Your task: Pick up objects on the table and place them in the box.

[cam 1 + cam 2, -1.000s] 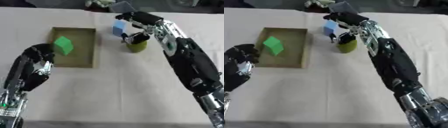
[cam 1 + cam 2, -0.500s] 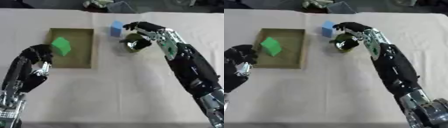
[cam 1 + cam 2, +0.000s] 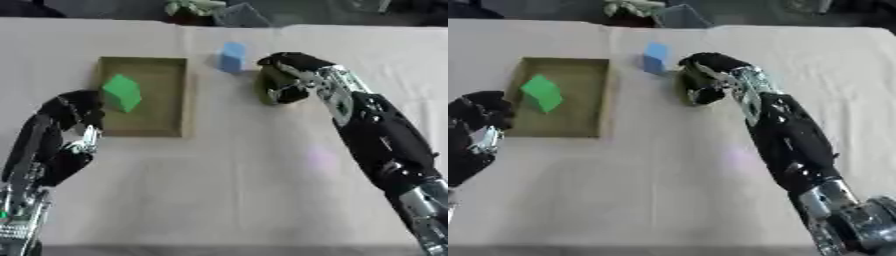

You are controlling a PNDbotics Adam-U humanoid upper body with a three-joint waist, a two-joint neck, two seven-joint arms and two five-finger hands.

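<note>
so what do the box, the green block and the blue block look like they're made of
The box looks like cardboard or thin wood: dull olive-brown, matte, thin straight walls. The green block and blue block look like foam or painted wood: flat saturated colour, no shine, crisp faces. The pictures leave which one open.

Table [image 3: 227, 200] covered in matt beige cloth, smooth, faintly creased. Box [image 3: 184, 95] of dull olive-brown card, unglossed. Green block [image 3: 121, 92] and blue block [image 3: 232, 56] matt, plain-faced, likely foam or plastic. Right hand [image 3: 284, 75] and left hand [image 3: 70, 112] in black plastic with silver metal joints, slight sheen.
</note>
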